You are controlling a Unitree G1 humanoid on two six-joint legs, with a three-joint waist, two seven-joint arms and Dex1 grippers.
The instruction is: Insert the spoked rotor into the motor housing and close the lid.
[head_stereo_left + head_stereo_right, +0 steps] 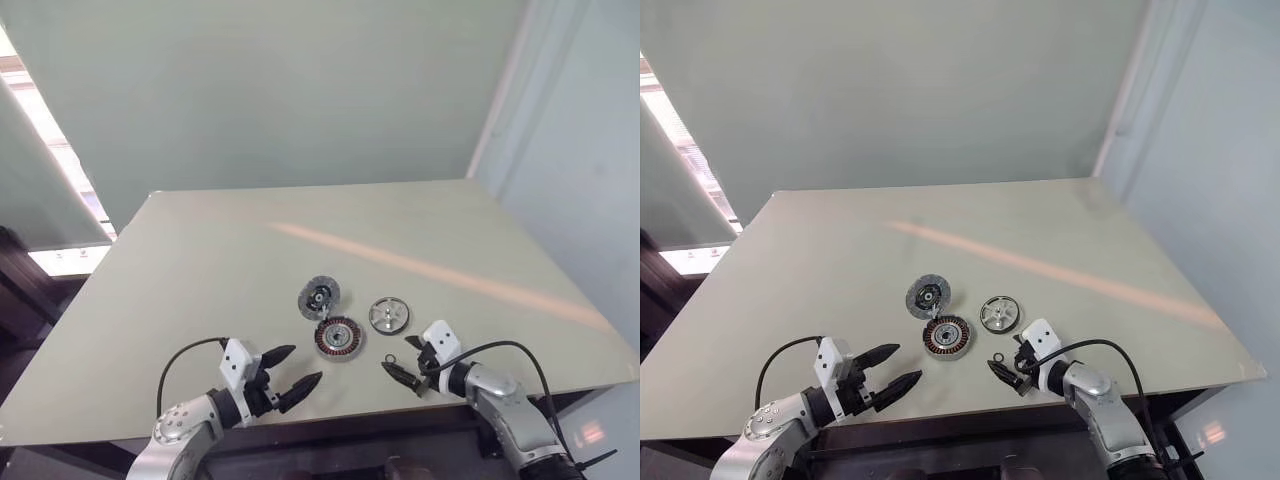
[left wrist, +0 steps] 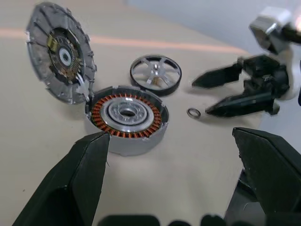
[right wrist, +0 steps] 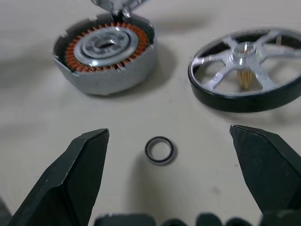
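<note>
Fingers spread wide on my right gripper (image 3: 164,176), low over the table (image 1: 200,260) with the tiny dark ring (image 3: 159,150) lying between them. Beyond sits the spoked rotor (image 3: 246,70), beside the motor housing (image 3: 106,54), whose lid (image 2: 60,59) stands tilted open at its far edge. I'd skip the ring, straddle the rotor's rim squarely and pinch evenly. My left gripper (image 1: 293,375), also spread, waits near the housing.

1. Spoked rotor (image 3: 245,70): shiny silver metal, dark rim band.
2. Motor housing (image 2: 126,117): matt grey metal shell, coppery coils.
3. Lid (image 2: 60,59): ribbed dull grey metal.
4. Worktop (image 1: 200,260): smooth matt beige.
</note>
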